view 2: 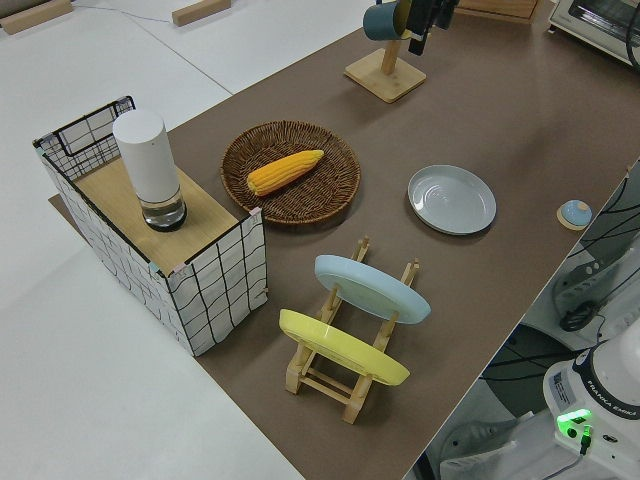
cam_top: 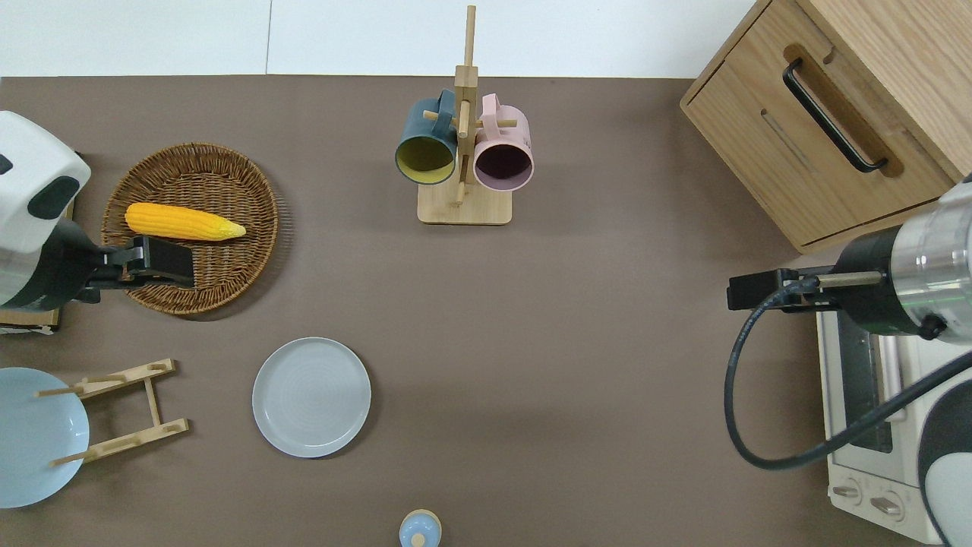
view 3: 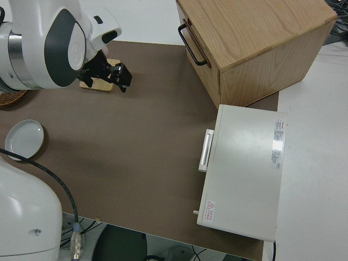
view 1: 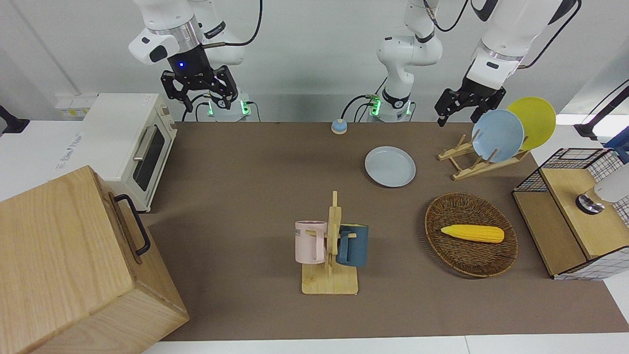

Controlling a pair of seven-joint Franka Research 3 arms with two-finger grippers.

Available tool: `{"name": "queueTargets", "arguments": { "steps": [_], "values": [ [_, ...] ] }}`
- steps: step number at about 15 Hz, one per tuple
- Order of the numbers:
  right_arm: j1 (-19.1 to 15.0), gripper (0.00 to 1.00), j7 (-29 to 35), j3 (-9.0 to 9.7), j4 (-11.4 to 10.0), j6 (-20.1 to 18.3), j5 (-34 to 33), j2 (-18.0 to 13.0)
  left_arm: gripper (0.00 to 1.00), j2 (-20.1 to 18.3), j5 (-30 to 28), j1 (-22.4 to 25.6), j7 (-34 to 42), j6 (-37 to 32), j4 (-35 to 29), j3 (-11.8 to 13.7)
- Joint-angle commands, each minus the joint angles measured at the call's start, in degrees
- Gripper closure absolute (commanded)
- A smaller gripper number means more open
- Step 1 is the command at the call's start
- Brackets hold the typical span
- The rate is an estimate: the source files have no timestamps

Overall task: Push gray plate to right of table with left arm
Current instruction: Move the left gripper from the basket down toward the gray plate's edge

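The gray plate (view 1: 390, 166) (cam_top: 311, 396) (view 2: 452, 199) lies flat on the brown table (view 1: 245, 172), between the dish rack and the mug stand and closer to the robots than the wicker basket. My left gripper (view 1: 459, 114) (cam_top: 163, 262) hangs open and empty in the air over the basket's rim, apart from the plate. The right arm is parked, its gripper (view 1: 206, 101) (cam_top: 748, 292) open and empty.
A wicker basket (view 1: 471, 260) holds a corn cob (view 1: 472, 233). A wooden dish rack (view 1: 471, 164) carries a sky-blue plate (view 1: 497, 135) and a yellow plate (view 1: 535, 118). Also here: mug stand (view 1: 330, 282), toaster oven (view 1: 128, 142), wooden box (view 1: 69, 265), wire crate (view 1: 570, 216), small blue bell (view 1: 339, 126).
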Motion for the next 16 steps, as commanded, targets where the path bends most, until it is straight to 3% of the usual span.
{"name": "queueTargets", "arguments": {
  "steps": [1,4,10,14,16],
  "values": [
    [-0.4,0.005,0.1,0.23,0.8,-0.3,0.9,0.4,0.01,-2.0,0.2,0.4,1.7,6.7,-9.3,0.0],
    [-0.4,0.005,0.1,0.23,0.8,-0.4,0.9,0.4,0.02,-2.1,-0.7,0.9,2.3,9.1,-14.8,-0.7],
    [-0.4,0.005,0.1,0.23,0.8,-0.4,0.9,0.4,0.02,-6.4,-0.8,1.8,5.1,16.4,-28.1,-1.1],
    [-0.4,0.005,0.1,0.23,0.8,-0.4,0.9,0.4,0.08,-7.2,-1.1,3.0,5.1,19.4,-35.1,-0.6],
    [-0.4,0.005,0.1,0.23,0.8,-0.4,0.9,0.4,0.04,-9.3,-1.4,3.0,5.0,24.0,-40.8,-0.6]
  ]
}}
